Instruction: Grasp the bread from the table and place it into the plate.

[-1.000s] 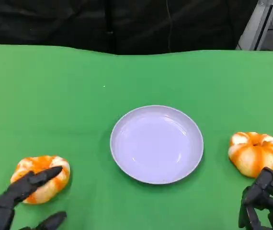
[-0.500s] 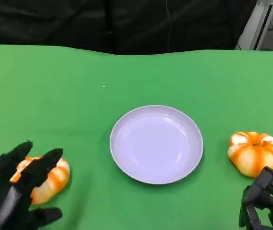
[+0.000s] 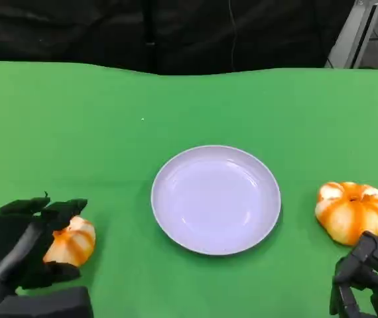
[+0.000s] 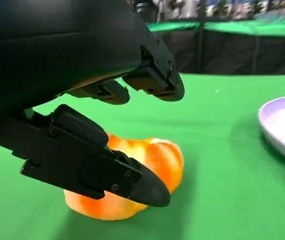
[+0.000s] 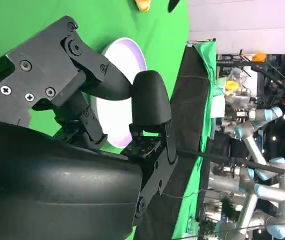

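Head view: the left hand (image 3: 26, 245) cups the left bread (image 3: 71, 241) on the green table (image 3: 109, 132), well apart from the empty plate (image 3: 215, 199); the right hand (image 3: 367, 278), fingers curled on nothing, rests near a second bread (image 3: 353, 211).
Left wrist view: fingers (image 4: 97, 165) wrap the bread (image 4: 147, 170), which sits on the cloth. Close evenly before lifting.
Right wrist view: fingers (image 5: 147, 105) curled, the plate (image 5: 120, 80) beyond.

Orange-white striped bread (image 3: 75, 240); lavender plate (image 3: 176, 228); green table (image 3: 76, 119).
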